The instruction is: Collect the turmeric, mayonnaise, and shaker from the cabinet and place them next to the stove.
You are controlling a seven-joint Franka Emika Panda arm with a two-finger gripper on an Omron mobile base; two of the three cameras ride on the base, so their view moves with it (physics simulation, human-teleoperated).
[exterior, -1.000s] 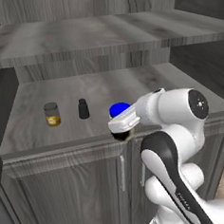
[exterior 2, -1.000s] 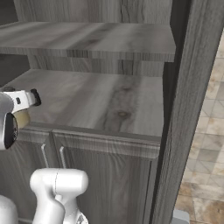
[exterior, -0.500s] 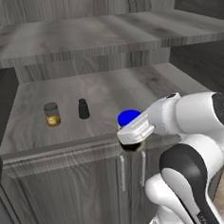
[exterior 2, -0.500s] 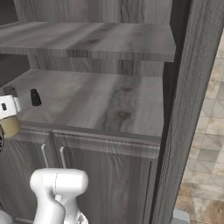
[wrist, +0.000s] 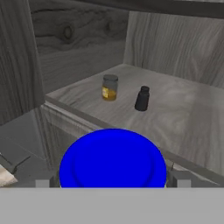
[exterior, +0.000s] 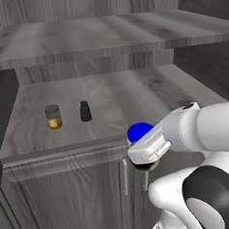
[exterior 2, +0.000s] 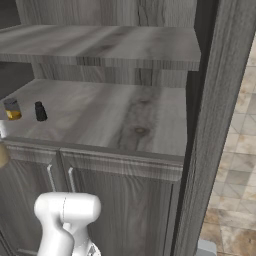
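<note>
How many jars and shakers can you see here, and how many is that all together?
Jars: 2, the turmeric on the cabinet shelf and the blue-lidded mayonnaise in the claw.
Shakers: 1, the black shaker beside the turmeric.
Total: 3

Glossy white rounded arm (exterior: 200,129) segments, dark grey joint discs, a flat white wrist block.
</note>
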